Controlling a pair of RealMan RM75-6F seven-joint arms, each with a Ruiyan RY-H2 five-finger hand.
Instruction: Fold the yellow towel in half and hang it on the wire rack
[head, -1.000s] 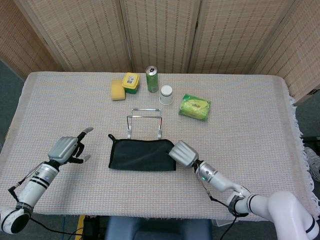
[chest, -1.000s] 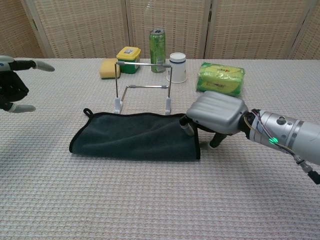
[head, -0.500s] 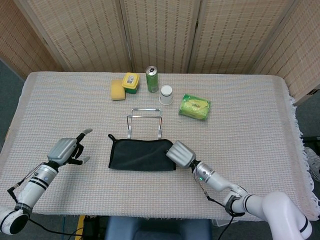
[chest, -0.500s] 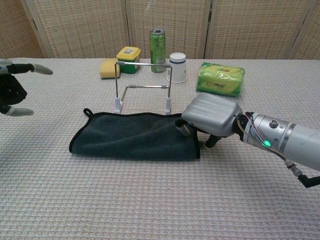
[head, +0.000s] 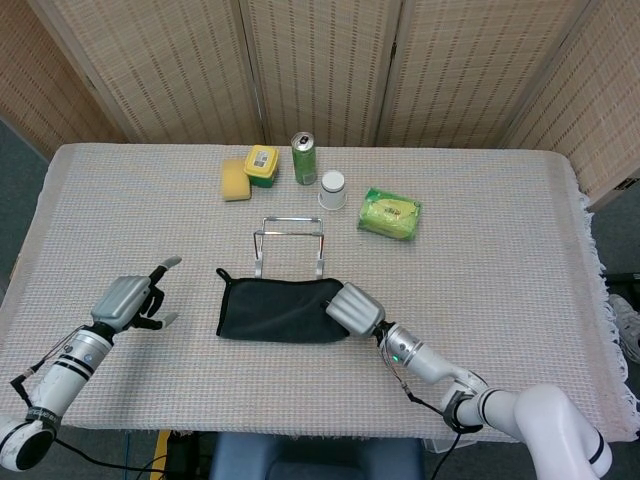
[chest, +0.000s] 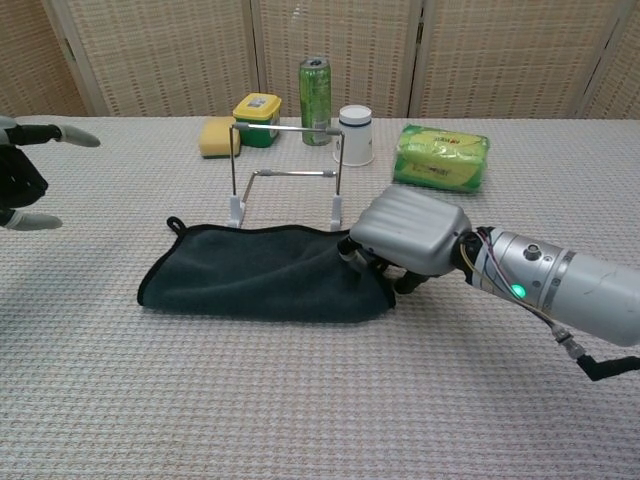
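The dark towel (chest: 262, 285) lies flat on the woven desk (head: 500, 250), just before the wire rack (chest: 286, 172). The right hand (chest: 405, 235) rests on its right edge, fingers curled under, pinching cloth. The left hand (head: 126, 298) hovers well left, fingers spread, holding nothing. Behind the rack stand a sponge (head: 235, 180), yellow container (head: 262, 163), green can (head: 304, 158), white cup (head: 333, 188) and green packet (head: 390, 214).

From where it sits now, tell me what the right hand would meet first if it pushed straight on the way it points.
The right hand points toward the robot's left and already rests on the right end of the dark towel. Pushing on, it would likely bunch that cloth first; the wire rack stands behind, apparently off that line.
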